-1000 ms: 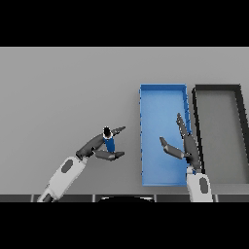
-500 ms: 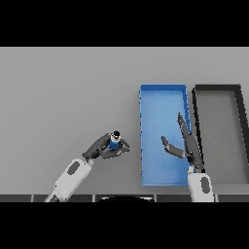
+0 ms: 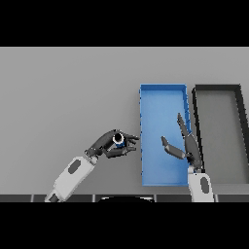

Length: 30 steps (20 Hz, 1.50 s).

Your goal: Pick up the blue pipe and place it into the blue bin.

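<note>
- Table [image 3: 58, 87]: plain grey surface filling most of the scene; flat and even in tone. A thin strip of dark tiled floor shows beyond its near edge.
- Left hand [image 3: 109, 144]: dark, on a white and grey arm that enters from the lower left and slants up to the right. Fingers and thumb are curled round the blue pipe, grasping it. The hand sits over bare table, near the left wall of the blue bin but not over it.
- Blue pipe [image 3: 118, 140]: short blue tube held inside the left hand's fingers, left of the blue bin and outside it. A round open end with a dark centre and pale rim faces upward toward the viewer, so the long axis seems to run roughly toward the camera; the rest of its body is mostly hidden by the fingers.
- Blue bin [image 3: 162, 95]: long rectangular blue tray with low walls, long side running away from the robot, right of centre.
- Right hand [image 3: 187, 145]: dark, on an arm rising from the lower edge. Fingers straight and released, thumb spread to the left; it holds nothing and lies over the right part of the blue bin.
- Black bin [image 3: 217, 89]: dark-walled tray with a grey floor, just beside the blue bin on its right and parallel to it.
</note>
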Each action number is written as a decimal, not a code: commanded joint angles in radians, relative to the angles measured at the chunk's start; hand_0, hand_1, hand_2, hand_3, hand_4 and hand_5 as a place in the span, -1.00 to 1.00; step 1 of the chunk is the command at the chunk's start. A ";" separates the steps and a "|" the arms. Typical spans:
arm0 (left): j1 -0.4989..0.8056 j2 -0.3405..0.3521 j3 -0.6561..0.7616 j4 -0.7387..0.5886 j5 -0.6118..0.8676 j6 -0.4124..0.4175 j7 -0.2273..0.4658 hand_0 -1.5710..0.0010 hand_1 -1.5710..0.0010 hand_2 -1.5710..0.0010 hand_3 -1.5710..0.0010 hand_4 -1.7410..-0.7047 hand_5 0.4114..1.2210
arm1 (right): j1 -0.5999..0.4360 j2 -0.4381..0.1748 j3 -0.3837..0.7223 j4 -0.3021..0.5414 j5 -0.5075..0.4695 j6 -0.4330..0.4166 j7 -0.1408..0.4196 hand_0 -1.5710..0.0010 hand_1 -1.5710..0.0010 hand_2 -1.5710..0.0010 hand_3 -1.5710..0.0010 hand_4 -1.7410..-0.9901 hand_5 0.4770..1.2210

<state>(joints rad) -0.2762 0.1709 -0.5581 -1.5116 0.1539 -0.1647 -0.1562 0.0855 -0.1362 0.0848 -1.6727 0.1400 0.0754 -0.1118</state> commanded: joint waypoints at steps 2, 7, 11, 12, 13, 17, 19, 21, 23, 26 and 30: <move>-0.008 0.007 -0.006 -0.042 0.009 -0.003 0.032 -0.98 -0.98 -0.98 -0.84 -0.97 0.99 | 0.010 -0.006 -0.007 0.004 -0.010 0.008 -0.016 1.00 1.00 1.00 1.00 0.40 -0.57; -0.036 -0.001 -0.017 -0.049 0.009 -0.014 0.093 -0.99 -0.99 -0.99 -0.83 -0.97 1.00 | 0.013 0.000 -0.009 -0.010 -0.004 -0.008 -0.001 1.00 1.00 1.00 1.00 0.48 -0.59; -0.030 0.015 -0.016 -0.064 0.017 -0.022 0.107 -1.00 -1.00 -1.00 -0.84 -0.98 1.00 | 0.035 0.019 -0.003 -0.019 0.002 -0.023 -0.011 1.00 1.00 1.00 1.00 0.50 -0.59; -0.027 0.015 -0.016 -0.067 0.016 -0.017 0.111 -1.00 -1.00 -1.00 -0.84 -0.98 1.00 | 0.050 0.025 0.004 -0.024 0.010 -0.028 -0.014 1.00 1.00 1.00 1.00 0.48 -0.59; -0.032 0.009 -0.016 -0.069 0.022 -0.014 0.124 -1.00 -1.00 -1.00 -0.84 -0.98 1.00 | 0.052 0.026 0.000 -0.019 0.006 -0.028 -0.020 1.00 1.00 1.00 1.00 0.46 -0.60; -0.038 0.013 -0.017 -0.059 0.010 -0.015 0.116 -1.00 -1.00 -1.00 -0.83 -0.98 1.00 | 0.033 0.028 0.000 -0.020 -0.007 -0.019 -0.024 1.00 1.00 1.00 1.00 0.47 -0.62; -0.037 0.011 -0.018 -0.062 0.017 -0.017 0.118 -1.00 -1.00 -1.00 -0.83 -0.98 1.00 | 0.018 0.012 -0.007 -0.077 -0.106 0.055 -0.029 1.00 1.00 1.00 1.00 0.45 -0.66; -0.029 0.021 -0.019 -0.064 0.012 -0.022 0.108 -1.00 -1.00 -1.00 -0.83 -0.98 1.00 | 0.019 -0.032 -0.002 -0.156 -0.204 0.139 0.027 1.00 1.00 1.00 1.00 0.43 -0.74; -0.033 0.019 -0.023 -0.065 0.006 -0.019 0.112 -1.00 -1.00 -1.00 -0.83 -0.98 1.00 | -0.007 -0.095 0.003 -0.213 -0.281 0.215 0.092 1.00 1.00 1.00 1.00 0.36 -0.80; -0.036 0.022 -0.016 -0.056 0.012 -0.023 0.114 -1.00 -1.00 -1.00 -0.83 -0.98 1.00 | -0.086 -0.161 0.045 -0.287 -0.324 0.279 0.191 1.00 1.00 1.00 1.00 0.24 -0.89; -0.045 0.009 -0.022 -0.053 0.008 -0.018 0.119 -1.00 -1.00 -1.00 -0.83 -0.98 1.00 | -0.196 -0.195 0.113 -0.358 -0.396 0.331 0.309 1.00 1.00 1.00 1.00 0.17 -0.88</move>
<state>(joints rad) -0.3211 0.1792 -0.5802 -1.5646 0.1632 -0.1851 -0.0371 -0.1124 -0.3315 0.1981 -2.0310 -0.2560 0.4065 0.1960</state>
